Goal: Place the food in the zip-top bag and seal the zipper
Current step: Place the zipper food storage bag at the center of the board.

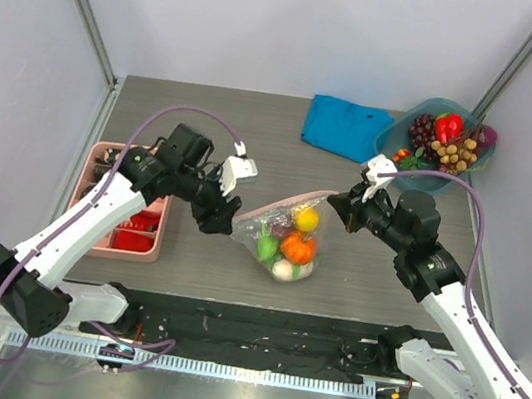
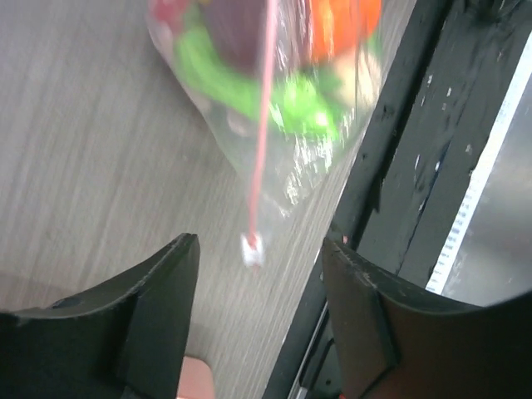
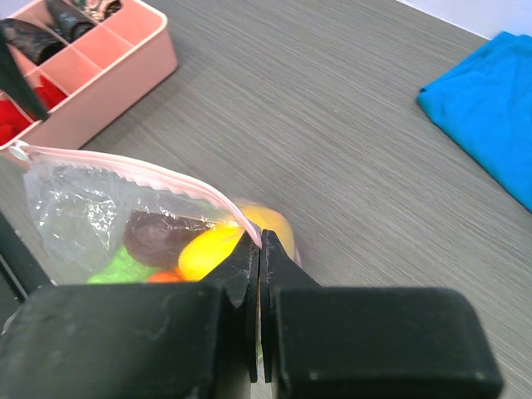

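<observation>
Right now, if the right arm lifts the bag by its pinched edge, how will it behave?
Likely floppy: the zip-top bag is thin crinkled film, so it should sag below the right gripper pinching the zipper. Probably bottom-heavy: the food bunches at one end. Rounded pieces may shift.

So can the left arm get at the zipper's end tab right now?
Probably yes: the left gripper is open, and the zipper tab lies just ahead, in line with its gap, with nothing between.

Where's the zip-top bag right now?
Top view: zip-top bag is mid-table between left tool and right tool, which pinches its zipper; pink tray further left.
</observation>
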### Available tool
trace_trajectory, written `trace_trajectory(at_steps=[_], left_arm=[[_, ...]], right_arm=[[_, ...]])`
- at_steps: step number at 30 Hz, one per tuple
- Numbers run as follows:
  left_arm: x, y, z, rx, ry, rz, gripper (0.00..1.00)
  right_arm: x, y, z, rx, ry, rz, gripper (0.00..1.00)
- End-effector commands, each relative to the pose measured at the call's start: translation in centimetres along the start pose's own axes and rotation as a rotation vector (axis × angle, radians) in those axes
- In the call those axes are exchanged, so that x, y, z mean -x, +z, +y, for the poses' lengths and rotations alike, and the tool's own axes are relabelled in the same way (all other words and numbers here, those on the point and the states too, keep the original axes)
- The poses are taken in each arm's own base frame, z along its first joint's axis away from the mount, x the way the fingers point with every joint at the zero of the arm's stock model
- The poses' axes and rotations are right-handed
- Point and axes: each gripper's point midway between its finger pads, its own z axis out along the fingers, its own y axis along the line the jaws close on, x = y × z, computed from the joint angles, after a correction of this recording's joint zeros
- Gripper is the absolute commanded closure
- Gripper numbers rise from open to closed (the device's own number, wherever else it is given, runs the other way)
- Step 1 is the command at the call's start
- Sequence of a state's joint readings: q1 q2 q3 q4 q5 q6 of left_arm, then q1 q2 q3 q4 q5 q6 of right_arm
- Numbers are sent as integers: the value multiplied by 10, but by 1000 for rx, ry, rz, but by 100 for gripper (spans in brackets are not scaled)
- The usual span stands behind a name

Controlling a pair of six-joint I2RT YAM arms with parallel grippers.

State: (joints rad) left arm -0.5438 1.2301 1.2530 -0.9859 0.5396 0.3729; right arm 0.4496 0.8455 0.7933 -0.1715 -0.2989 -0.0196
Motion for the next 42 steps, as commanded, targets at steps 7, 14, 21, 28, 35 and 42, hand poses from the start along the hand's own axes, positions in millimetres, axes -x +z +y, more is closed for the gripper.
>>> trace_trajectory(at_steps=[7,14,21,28,35,42], left_arm=[[86,11,-12,-59,32,-179,33],[94,50,-16,-103,-31,-147,39],[104,64,-12,-162,-123,-125,100],[143,33,66,-79,-289,-242,100],[183,15,136,94,-130,-266,100],[172,19,155,150,77,-226,100]], right_arm=[[33,-1,16,82,12,-112,99],[32,-4,22,110,17,-109,99],[32,-5,26,130,22,-106,99],[35,5,6,26,64,-78,49],[56,15,-18,-65,139,-77,5],[56,10,-50,-163,177,-76,1]])
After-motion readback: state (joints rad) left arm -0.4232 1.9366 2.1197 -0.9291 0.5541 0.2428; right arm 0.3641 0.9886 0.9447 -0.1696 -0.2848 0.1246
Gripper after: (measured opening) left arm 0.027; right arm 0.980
